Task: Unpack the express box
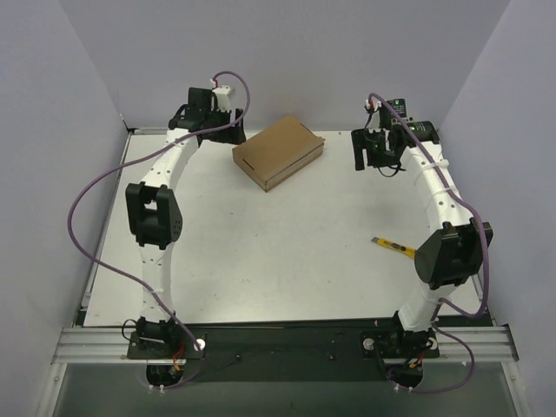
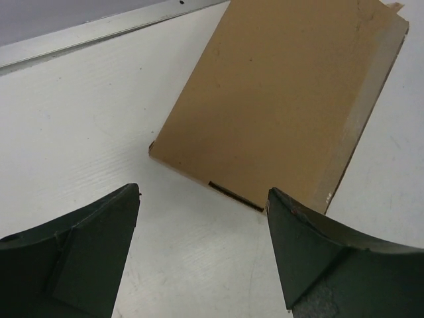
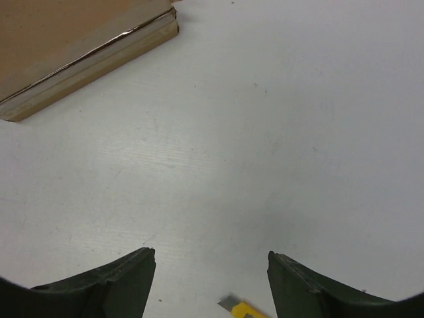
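The express box point(image 1: 278, 151) is a flat brown cardboard mailer, closed, lying at the back middle of the white table. It fills the upper right of the left wrist view point(image 2: 285, 99) and shows at the top left of the right wrist view point(image 3: 73, 46). My left gripper point(image 1: 211, 117) is open and empty, raised just left of the box, its fingertips point(image 2: 99, 225) wide apart point(image 2: 202, 199). My right gripper point(image 1: 375, 152) is open and empty, raised to the right of the box point(image 3: 211, 255).
A small yellow utility knife point(image 1: 393, 248) lies on the table at the right, near the right arm's elbow; its blade tip shows at the bottom of the right wrist view point(image 3: 240, 309). A metal rail point(image 2: 99, 30) borders the table's back edge. Grey walls enclose the table.
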You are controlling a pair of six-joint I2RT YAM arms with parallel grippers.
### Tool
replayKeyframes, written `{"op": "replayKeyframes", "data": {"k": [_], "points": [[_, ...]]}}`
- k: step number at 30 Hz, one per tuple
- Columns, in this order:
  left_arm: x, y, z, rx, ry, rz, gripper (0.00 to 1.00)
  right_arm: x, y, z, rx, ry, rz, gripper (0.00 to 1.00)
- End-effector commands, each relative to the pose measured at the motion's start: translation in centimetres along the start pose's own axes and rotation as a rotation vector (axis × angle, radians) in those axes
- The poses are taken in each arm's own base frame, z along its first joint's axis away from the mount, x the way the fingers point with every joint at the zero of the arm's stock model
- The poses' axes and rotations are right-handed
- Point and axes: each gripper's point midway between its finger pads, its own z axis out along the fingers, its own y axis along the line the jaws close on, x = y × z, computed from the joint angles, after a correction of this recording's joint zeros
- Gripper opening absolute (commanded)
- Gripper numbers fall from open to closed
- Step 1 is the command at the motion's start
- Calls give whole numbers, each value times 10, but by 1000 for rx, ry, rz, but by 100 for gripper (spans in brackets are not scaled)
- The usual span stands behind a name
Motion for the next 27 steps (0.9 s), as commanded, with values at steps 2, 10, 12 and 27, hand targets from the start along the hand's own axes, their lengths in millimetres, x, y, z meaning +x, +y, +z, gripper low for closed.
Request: {"op": "replayKeyframes", "data": {"k": [2,10,12,27], "points": [[-25,-8,18,62,-54,-41,87,-6,18,8,-121,23,48,59],[-28,-23,59,133,-114,-21,90,12,20,26,-121,87,43,40],[-29,-18,64,110,-126,-17,90,16,25,30,-142,104,37,41],[18,-4,85,169,-28,-35,96,7,59,73,-197,144,-31,44]]}}
